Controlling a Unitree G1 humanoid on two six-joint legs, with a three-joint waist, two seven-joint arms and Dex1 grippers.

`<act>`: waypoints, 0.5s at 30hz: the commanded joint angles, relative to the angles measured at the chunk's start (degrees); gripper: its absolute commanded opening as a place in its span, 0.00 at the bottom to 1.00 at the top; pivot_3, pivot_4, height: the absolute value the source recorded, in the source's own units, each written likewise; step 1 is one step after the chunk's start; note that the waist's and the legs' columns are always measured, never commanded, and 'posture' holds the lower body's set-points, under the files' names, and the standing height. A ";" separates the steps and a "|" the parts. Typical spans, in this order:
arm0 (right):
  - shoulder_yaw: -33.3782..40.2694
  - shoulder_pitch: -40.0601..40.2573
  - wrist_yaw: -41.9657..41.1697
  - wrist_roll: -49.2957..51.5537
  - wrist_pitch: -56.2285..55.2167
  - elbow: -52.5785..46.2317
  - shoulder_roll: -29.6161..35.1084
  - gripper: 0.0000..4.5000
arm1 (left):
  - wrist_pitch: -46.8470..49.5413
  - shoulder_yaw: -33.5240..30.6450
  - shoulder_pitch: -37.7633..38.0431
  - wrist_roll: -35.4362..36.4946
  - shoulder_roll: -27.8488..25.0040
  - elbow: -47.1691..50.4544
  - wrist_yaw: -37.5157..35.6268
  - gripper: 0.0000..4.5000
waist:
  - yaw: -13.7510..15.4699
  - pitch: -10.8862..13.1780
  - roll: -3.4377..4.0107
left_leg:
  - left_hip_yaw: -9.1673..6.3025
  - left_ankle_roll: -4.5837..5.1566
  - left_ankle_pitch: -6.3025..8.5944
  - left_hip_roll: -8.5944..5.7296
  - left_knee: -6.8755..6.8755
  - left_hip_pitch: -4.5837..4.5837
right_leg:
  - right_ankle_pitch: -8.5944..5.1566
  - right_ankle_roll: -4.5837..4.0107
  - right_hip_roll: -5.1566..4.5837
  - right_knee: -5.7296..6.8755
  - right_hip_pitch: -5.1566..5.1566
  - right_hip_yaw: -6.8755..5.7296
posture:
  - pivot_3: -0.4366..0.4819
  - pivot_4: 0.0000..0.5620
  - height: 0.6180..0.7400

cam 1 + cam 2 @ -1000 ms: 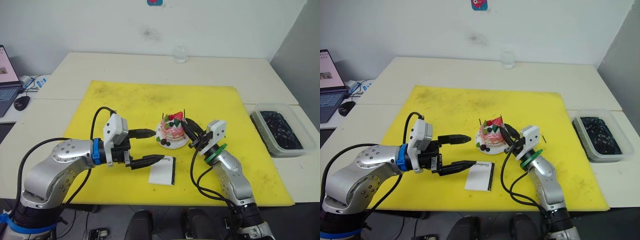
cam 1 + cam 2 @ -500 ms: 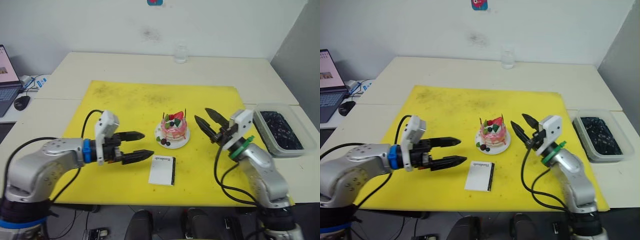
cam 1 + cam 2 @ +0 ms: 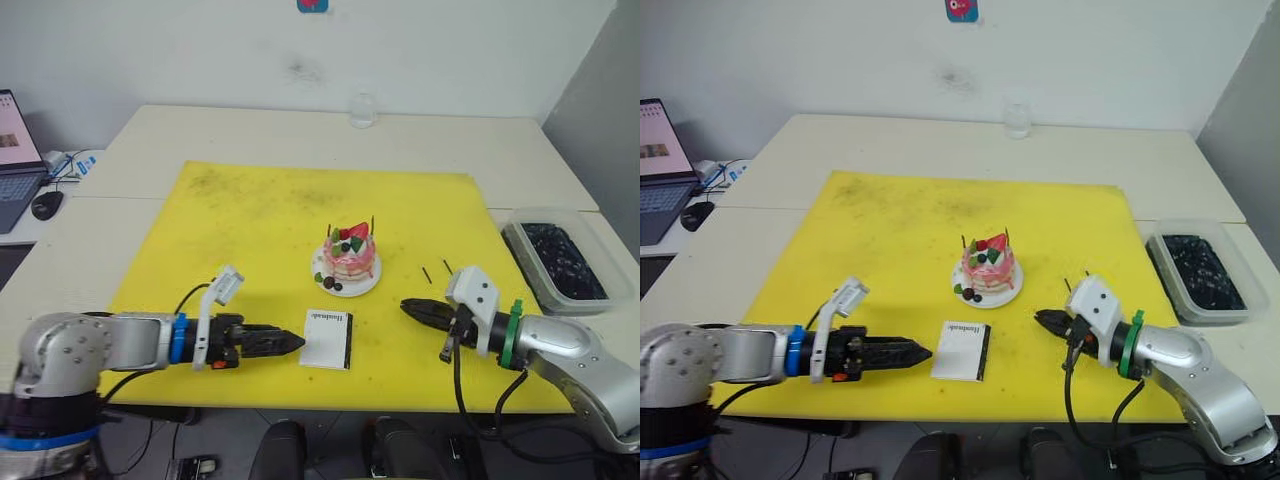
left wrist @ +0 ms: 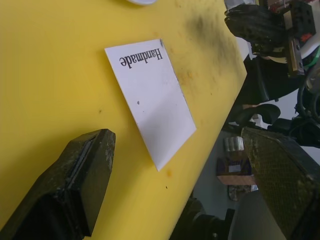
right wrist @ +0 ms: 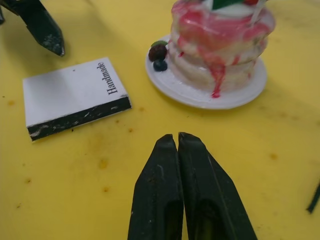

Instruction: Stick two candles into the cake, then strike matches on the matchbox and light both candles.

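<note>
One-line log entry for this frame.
candles in cake | matches on mat | left gripper open by matchbox | right gripper shut, empty

My head camera's two eyes look forward and down from above my arms, taking in the whole yellow mat (image 3: pixel 270 230) on the bench (image 3: pixel 300 130), with the wall behind. Both eyes share the same scene, slightly offset sideways.

My left wrist camera sits low and close to the mat, facing along my left gripper (image 4: pixel 185 185) toward the matchbox (image 4: pixel 150 100); my right gripper (image 4: pixel 255 25) shows beyond it.

My right wrist camera is equally low and near, facing along my right gripper's closed fingers (image 5: pixel 170 200) toward the cake (image 5: pixel 220 40) and the matchbox. Both wrist views share the matchbox.
</note>
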State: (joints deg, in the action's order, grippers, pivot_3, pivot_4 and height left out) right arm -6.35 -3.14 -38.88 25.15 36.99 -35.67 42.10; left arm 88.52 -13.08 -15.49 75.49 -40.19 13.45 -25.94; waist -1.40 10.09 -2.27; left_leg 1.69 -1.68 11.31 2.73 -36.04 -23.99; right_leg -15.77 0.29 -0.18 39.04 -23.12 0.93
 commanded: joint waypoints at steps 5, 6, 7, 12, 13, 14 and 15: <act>-5.33 -2.67 -1.23 -2.63 1.61 -0.80 0.12 0.01 | 2.60 -0.53 -3.02 3.57 5.07 -4.64 8.33 1.00 | 0.00 0.00 0.00 | -0.01 0.00 0.00 -0.01 0.00 0.00 | 0.00 0.00 0.01 0.00 -0.02 0.00 | 0.48 0.27 1.00; -6.14 -3.13 -1.29 -3.09 1.63 -0.35 -0.16 0.01 | 2.74 -0.41 -3.35 3.64 5.70 -4.98 9.07 1.00 | -0.01 0.00 0.00 | -0.02 0.00 0.00 -0.01 -0.01 0.00 | 0.01 0.01 0.01 0.01 -0.01 -0.01 | 0.48 0.27 1.00; -7.16 -3.88 -1.40 -3.55 1.63 0.26 -0.53 0.01 | 2.82 -0.20 -3.74 3.49 6.35 -5.37 9.76 1.00 | 0.01 -0.02 -0.02 | -0.02 0.00 0.00 -0.02 -0.02 0.01 | 0.03 0.04 0.01 0.02 0.00 -0.01 | 0.48 0.27 1.00; -11.39 -7.35 -1.96 -5.42 2.42 2.64 -2.53 0.01 | 2.78 0.45 -4.44 3.22 8.81 -6.30 12.00 1.00 | 0.46 -0.03 -0.03 | 0.00 0.02 -0.02 -0.13 -0.08 0.06 | 0.08 0.11 -0.02 0.01 0.08 0.02 | 0.48 0.27 1.00; -12.34 -8.05 -2.13 -5.93 2.69 3.28 -2.81 0.01 | 2.85 0.67 -4.43 3.13 9.29 -6.25 12.31 1.00 | 0.59 -0.03 -0.03 | 0.01 0.03 -0.02 -0.14 -0.09 0.06 | 0.09 0.12 -0.02 0.01 0.08 0.03 | 0.48 0.27 1.00; -13.17 -8.64 -2.15 -6.46 3.05 3.99 -3.12 0.01 | 2.89 0.90 -4.37 3.03 9.68 -6.12 12.58 1.00 | 0.81 -0.04 -0.03 | 0.01 0.03 -0.02 -0.14 -0.09 0.06 | 0.09 0.12 -0.02 0.01 0.10 0.01 | 0.48 0.27 1.00; -14.03 -9.23 -2.14 -7.12 3.36 4.83 -3.55 0.01 | 2.96 1.04 -4.31 3.11 10.15 -6.09 12.84 1.00 | 1.05 -0.04 -0.03 | 0.00 0.03 -0.02 -0.14 -0.10 0.07 | 0.09 0.12 -0.02 0.00 0.11 0.02 | 0.48 0.27 1.00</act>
State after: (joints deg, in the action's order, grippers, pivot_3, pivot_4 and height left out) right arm -19.72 -11.53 -40.75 18.89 40.25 -30.97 38.86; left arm 91.15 -13.13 -19.85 78.46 -31.01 7.33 -13.92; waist -0.35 10.05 -2.30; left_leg 1.69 -1.65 11.29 2.59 -36.13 -23.92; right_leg -15.68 0.40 -0.20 39.04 -23.01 0.94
